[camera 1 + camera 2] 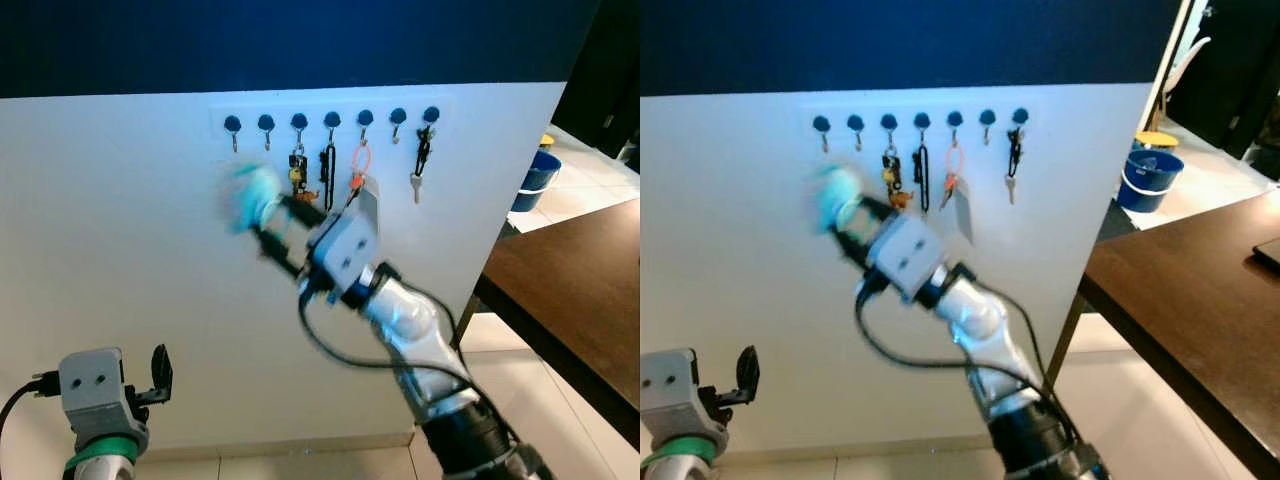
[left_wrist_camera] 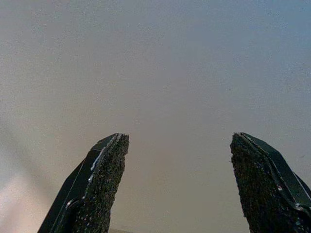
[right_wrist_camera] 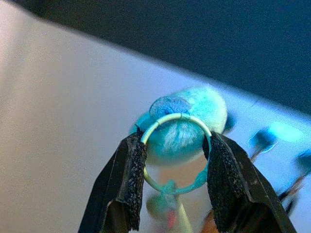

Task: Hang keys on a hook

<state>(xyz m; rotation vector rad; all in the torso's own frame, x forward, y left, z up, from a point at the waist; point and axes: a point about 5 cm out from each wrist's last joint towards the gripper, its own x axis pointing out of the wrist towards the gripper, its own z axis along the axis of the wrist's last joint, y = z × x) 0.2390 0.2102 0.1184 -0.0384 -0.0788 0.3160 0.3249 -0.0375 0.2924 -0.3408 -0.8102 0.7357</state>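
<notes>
Up against the white wall (image 1: 120, 250), below the hook rack (image 1: 330, 121) already carrying four key bunches, right gripper (image 3: 174, 167) clamped on a teal keyring (image 3: 175, 153) with its fluffy pompom (image 1: 252, 198), raised near the two leftmost hooks. Down low, left gripper (image 2: 177, 187) spread wide, holding nothing.
</notes>
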